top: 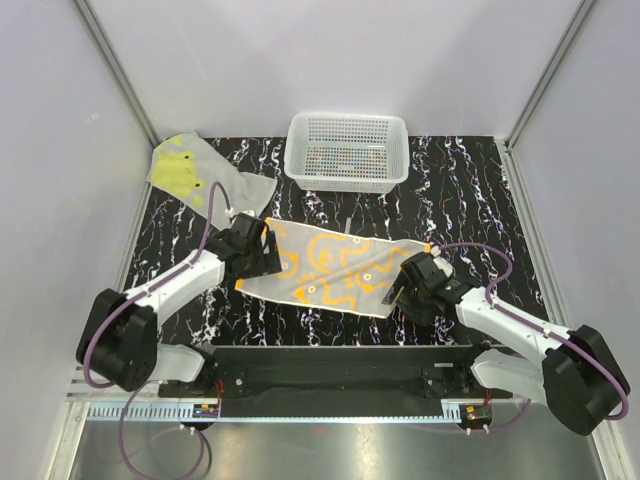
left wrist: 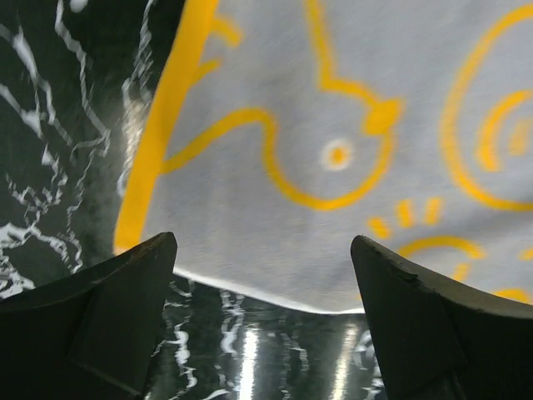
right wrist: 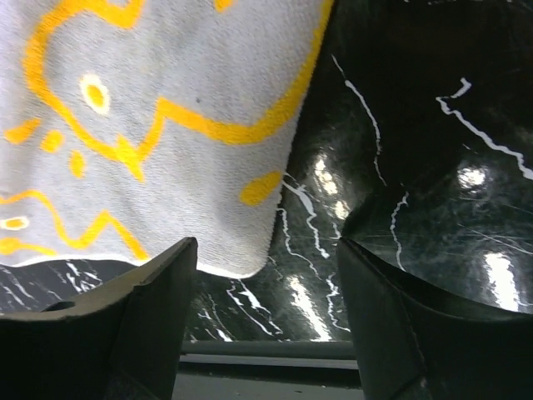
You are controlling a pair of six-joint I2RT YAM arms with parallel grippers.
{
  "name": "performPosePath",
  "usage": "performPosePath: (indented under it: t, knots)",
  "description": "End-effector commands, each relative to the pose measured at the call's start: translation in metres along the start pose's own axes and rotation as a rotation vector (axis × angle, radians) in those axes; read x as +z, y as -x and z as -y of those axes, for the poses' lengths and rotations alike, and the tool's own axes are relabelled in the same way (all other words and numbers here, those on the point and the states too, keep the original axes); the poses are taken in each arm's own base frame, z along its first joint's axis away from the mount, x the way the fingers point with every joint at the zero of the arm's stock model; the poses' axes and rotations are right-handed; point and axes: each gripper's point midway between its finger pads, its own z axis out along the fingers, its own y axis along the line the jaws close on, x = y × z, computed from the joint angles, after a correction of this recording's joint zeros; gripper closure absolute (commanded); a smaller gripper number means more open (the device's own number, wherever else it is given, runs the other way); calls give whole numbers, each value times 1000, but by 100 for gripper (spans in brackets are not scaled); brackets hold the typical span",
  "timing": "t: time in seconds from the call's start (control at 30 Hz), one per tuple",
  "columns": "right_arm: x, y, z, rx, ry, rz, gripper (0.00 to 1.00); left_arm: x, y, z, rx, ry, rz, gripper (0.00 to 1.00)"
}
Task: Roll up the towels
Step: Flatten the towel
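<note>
On wrist cameras I see left gripper (left wrist: 262, 242) and right gripper (right wrist: 266, 243) spread wide, empty, at the towel (top: 335, 265) ends; only overhead shows second towel (top: 195, 170), basket (top: 345, 180).

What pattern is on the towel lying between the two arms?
Pale grey towel with orange squiggles; left wrist view.

Ahead of me, at the far edge of the desk (top: 470, 200), sits a white perforated basket (top: 345, 178) – upright, open side up, its long side facing me. The desk is glossy black with white marble veins, and from my wrist views it throws back bright glare spots. Pale grey walls (top: 330, 60) close it in on three sides – slanted metal posts (top: 115, 65) stand at the two far corners. A slotted metal rail (top: 330, 410) runs along the near edge.
</note>
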Motion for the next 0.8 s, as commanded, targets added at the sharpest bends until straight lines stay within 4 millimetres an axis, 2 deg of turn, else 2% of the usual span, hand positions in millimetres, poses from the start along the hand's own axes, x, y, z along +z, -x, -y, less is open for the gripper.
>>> performPosePath:
  t: [0.0,0.17,0.4,0.43,0.53,0.57,0.63,0.7,0.77]
  knots:
    - [-2,17,-22,38,61,71,26,16,4,-6,-37,-7,24,9]
    - [0,33,-18,35,43,159,32,27,-2,-6,-34,-17,9,10]
    - [12,47,-14,-19,-29,223,53,37,-9,-11,-18,-2,-11,13]
    - [13,48,-14,-25,-32,225,59,38,-8,-10,-20,-6,-6,14]
    - [17,50,-14,-56,-54,225,71,40,-9,-10,-18,-13,-2,16]
    - [17,52,-12,-62,-69,233,83,41,-10,-9,-18,-16,-4,17]
    - [9,59,-11,-74,-95,256,100,42,-11,-8,-12,-23,-11,18]
    - [0,65,-11,-82,-115,273,100,41,-9,-8,-6,-23,-4,19]
    - [-15,76,-21,-126,-119,295,100,41,-8,-9,1,-19,2,19]
